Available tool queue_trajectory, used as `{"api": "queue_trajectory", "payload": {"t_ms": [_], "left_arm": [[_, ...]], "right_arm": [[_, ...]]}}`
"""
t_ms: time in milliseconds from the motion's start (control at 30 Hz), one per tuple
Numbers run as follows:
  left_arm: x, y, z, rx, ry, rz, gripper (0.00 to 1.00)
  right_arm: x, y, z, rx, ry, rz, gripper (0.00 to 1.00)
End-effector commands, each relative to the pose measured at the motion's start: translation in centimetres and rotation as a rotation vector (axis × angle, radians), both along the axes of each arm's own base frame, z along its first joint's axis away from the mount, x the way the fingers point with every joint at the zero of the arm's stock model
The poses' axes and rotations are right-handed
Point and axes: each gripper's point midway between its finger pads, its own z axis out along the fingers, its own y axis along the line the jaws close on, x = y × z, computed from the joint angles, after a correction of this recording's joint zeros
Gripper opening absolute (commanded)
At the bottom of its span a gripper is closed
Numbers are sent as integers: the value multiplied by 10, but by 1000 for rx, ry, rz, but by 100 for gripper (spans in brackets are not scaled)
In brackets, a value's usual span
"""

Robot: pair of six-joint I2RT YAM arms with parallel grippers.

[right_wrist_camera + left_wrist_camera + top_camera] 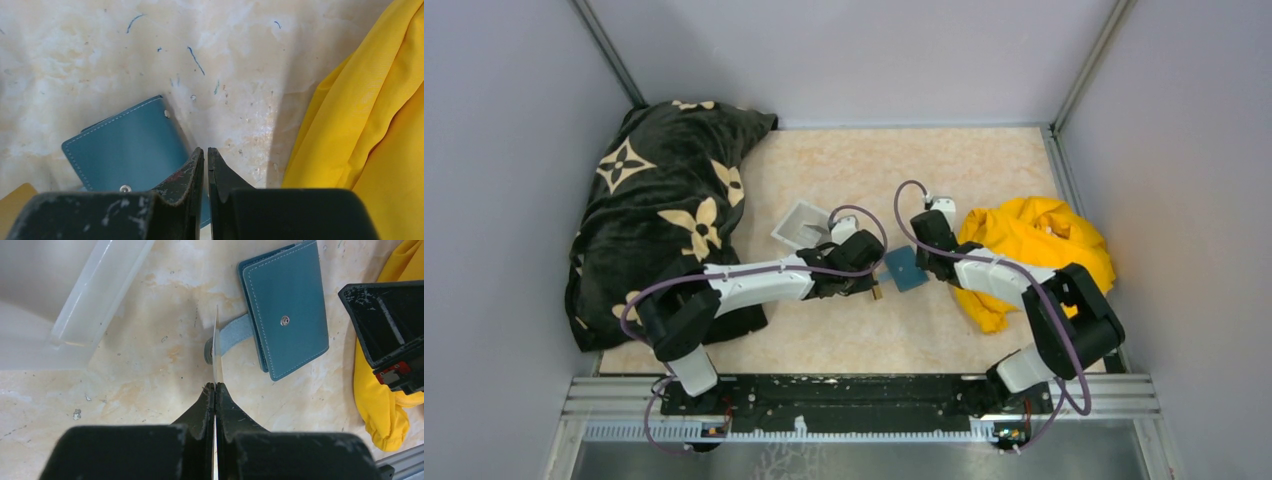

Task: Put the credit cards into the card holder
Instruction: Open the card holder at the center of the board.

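Left gripper (215, 386) clamped shut on one credit card (217, 345), seen edge-on. It is thin, stiff and light, probably slick, so an edge pinch suits. Card holder (287, 310) lies folded just beyond, strap (235, 332) loose. Right gripper (203, 150) sits at its right edge, jaws nearly together, nothing between. Yellow cloth (380, 410) crowds the right and the clear tray (100, 290) the left, with bare tabletop (150, 390) between.
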Motion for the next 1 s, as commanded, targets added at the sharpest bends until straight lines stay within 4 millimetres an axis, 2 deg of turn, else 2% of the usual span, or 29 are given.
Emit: {"api": "queue_trajectory", "payload": {"t_ms": [0, 267, 467, 700, 967], "left_arm": [[6, 2, 13, -75, -27, 54, 0], [8, 9, 20, -192, -41, 96, 0], [7, -1, 26, -313, -52, 73, 0], [9, -9, 31, -362, -64, 50, 0], [9, -4, 24, -359, -60, 60, 0]], "right_arm": [[19, 1, 10, 13, -35, -8, 8], [16, 7, -1, 30, 1, 18, 8], [13, 9, -5, 38, 14, 30, 8], [8, 13, -10, 61, 31, 48, 8], [0, 17, -20, 90, 55, 62, 8]]}}
